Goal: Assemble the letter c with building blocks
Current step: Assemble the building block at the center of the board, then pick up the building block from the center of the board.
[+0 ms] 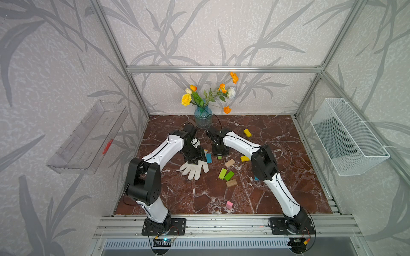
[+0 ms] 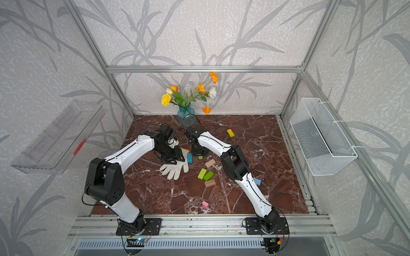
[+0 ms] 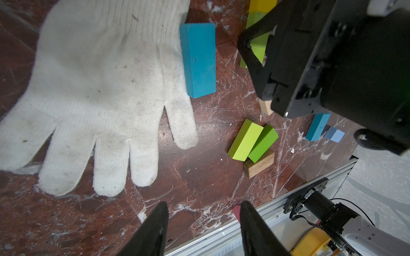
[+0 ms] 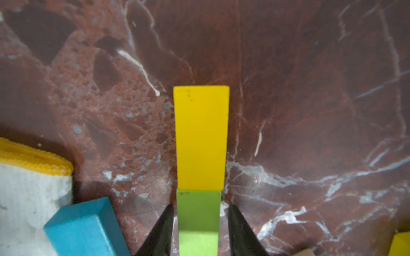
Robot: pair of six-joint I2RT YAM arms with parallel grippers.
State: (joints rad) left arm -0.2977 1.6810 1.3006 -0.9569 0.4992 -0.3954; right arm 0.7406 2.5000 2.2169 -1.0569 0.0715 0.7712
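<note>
In the right wrist view a green block lies end to end with a yellow block on the marble. My right gripper straddles the green block, jaws open, with a gap on each side. A blue block lies beside the white glove. In a top view my left gripper hovers over the glove. It is open and holds nothing. Two green blocks and a wooden block lie together mid-table.
A vase of flowers stands at the back, with a brown spatula beside it. Loose blocks lie around: yellow, yellow, wooden, pink near the front rail. A wire basket hangs on the right wall.
</note>
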